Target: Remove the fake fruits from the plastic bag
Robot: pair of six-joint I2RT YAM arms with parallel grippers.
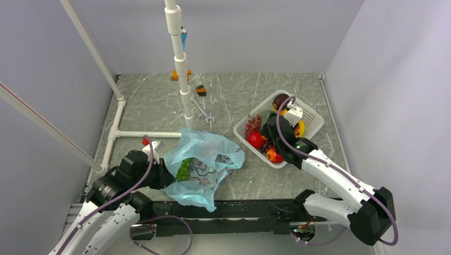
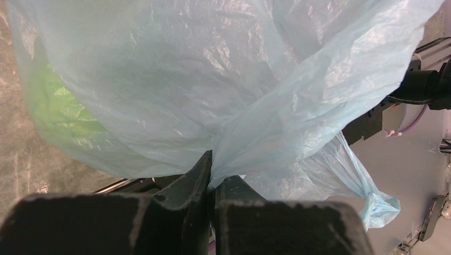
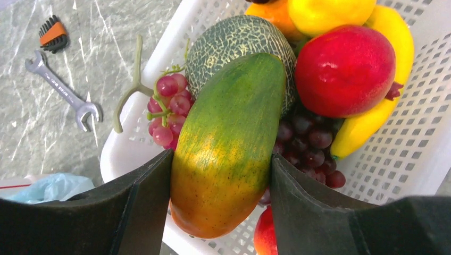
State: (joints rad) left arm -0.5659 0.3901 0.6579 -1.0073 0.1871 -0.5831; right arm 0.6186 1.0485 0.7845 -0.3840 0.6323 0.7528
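The light-blue plastic bag (image 1: 205, 162) lies crumpled at the near middle of the table, with a green grape bunch (image 1: 183, 169) showing through its left side. My left gripper (image 2: 213, 164) is shut on a fold of the bag (image 2: 228, 90) at its left edge. My right gripper (image 3: 220, 175) is over the white basket (image 1: 314, 125) and is shut on the orange-green mango (image 3: 231, 143), which stands between its two fingers. In the top view the gripper body hides the mango. The other fake fruits are not visible in the bag.
The white basket (image 3: 420, 138) holds a netted melon (image 3: 234, 40), purple grapes (image 3: 308, 138), a banana (image 3: 372, 106), red apples (image 1: 256, 139) and a lemon (image 3: 330, 13). A wrench (image 3: 61, 90) and a small orange-black tool (image 3: 53, 33) lie to the left of it. A white pipe frame (image 1: 183, 79) stands at the left.
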